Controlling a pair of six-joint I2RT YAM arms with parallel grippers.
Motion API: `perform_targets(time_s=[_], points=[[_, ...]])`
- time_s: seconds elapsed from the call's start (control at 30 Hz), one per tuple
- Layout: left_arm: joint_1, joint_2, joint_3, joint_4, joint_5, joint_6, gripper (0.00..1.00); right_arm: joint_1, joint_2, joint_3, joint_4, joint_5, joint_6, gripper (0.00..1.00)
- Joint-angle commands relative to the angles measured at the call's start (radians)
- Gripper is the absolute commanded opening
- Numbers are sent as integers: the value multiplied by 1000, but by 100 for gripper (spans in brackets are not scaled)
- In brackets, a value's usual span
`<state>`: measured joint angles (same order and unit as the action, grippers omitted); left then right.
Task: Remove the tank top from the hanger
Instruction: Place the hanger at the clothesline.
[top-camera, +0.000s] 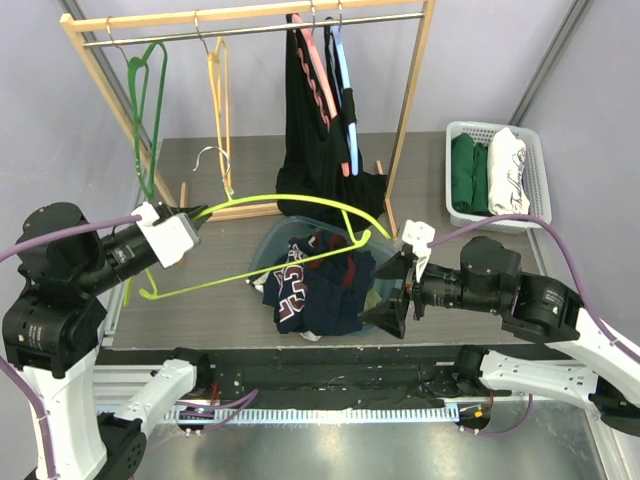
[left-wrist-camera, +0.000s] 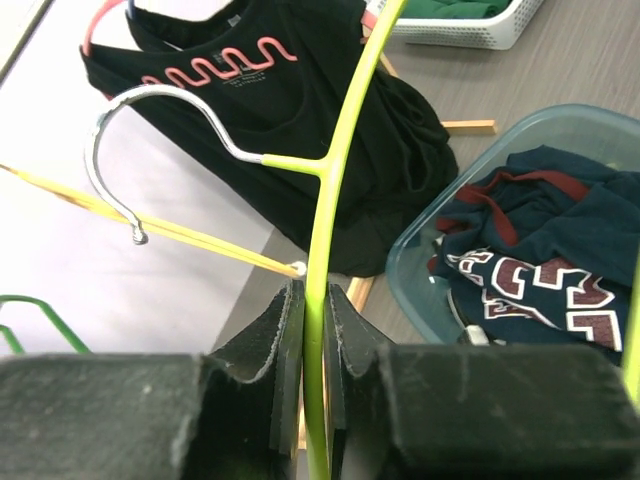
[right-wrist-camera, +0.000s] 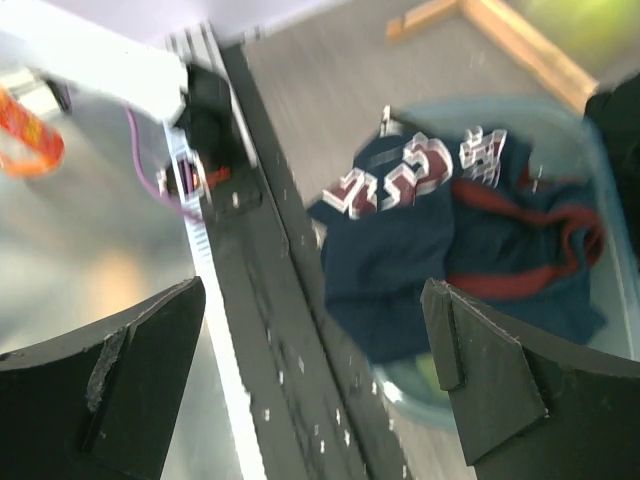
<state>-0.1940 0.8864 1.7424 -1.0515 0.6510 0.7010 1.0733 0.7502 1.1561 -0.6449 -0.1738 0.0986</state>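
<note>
Two arms divide the work over a translucent bin (top-camera: 270, 240). The left gripper (left-wrist-camera: 313, 305) is clamped on the lime-green hanger (left-wrist-camera: 318, 240), its jaws pinching the thin wire just below the junction with the metal hook. This grip holds the hanger roughly level, with its far end reaching out above the bin, so that a garment sliding off would land inside it. The right gripper (right-wrist-camera: 312, 300) stands wide open and holds nothing. It hovers at the right side of the bin with its jaws turned towards the contents.

The tank top (top-camera: 310, 290), navy with maroon trim and block lettering, lies crumpled in the bin beneath the hanger. No strap can be seen looped over the wire, so the garment appears to be free of it and the removal looks essentially complete. Some folds near the hanger's far end are hidden, however. Behind, a wooden rack (top-camera: 250, 12) carries further hangers and a black garment (top-camera: 310, 130). The green and yellow hangers there are close to the left gripper and the held hanger's hook.
</note>
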Motion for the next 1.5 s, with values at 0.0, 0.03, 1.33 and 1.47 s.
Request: perform_targets(time_s=[0.0, 0.03, 1.33, 1.47], points=[[5, -15, 29, 3, 2, 98, 13, 2, -54, 94, -116, -14, -37, 100], [7, -18, 34, -14, 10, 113, 12, 2, -54, 121, -128, -3, -43, 100], [105, -271, -253, 223, 335, 460, 0, 2, 354, 406, 40, -302, -100, 38], [116, -279, -274, 271, 345, 466, 0, 2, 356, 395, 57, -320, -59, 18]])
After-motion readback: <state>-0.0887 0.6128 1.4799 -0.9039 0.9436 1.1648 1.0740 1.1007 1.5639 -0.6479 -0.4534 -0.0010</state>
